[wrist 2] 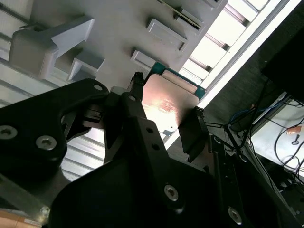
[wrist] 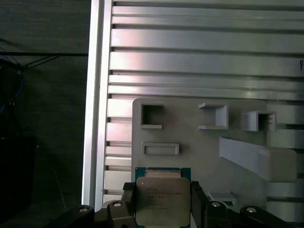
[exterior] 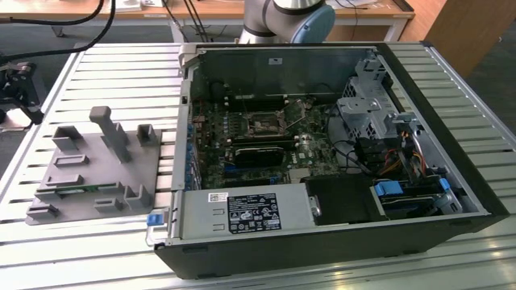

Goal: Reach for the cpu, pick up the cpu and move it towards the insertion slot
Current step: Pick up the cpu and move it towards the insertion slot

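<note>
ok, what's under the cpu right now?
The grey fixture plate lies under the cpu, with a teal edge showing past one side. The chip covers what is directly beneath, but it is lifted, not seated. The gripper grips its sides.

- The cpu (wrist: 163, 202): dull silver top, teal-green rim.
- The pincer (wrist 2: 166, 107): matt black.
- The worktop (exterior: 96, 60): pale silver, striped with parallel ribs.
- The fixture plate (exterior: 89, 169): plain mid-grey.
- The computer case (exterior: 322, 257): black outside, grey metal inside.
- The insertion slot (exterior: 264, 125): silver frame, dark centre.
- The motherboard (exterior: 211, 169): dark green.
- The latch (exterior: 156, 219): bright blue.
- The arm's joint cap (exterior: 315, 18): pale blue.
</note>
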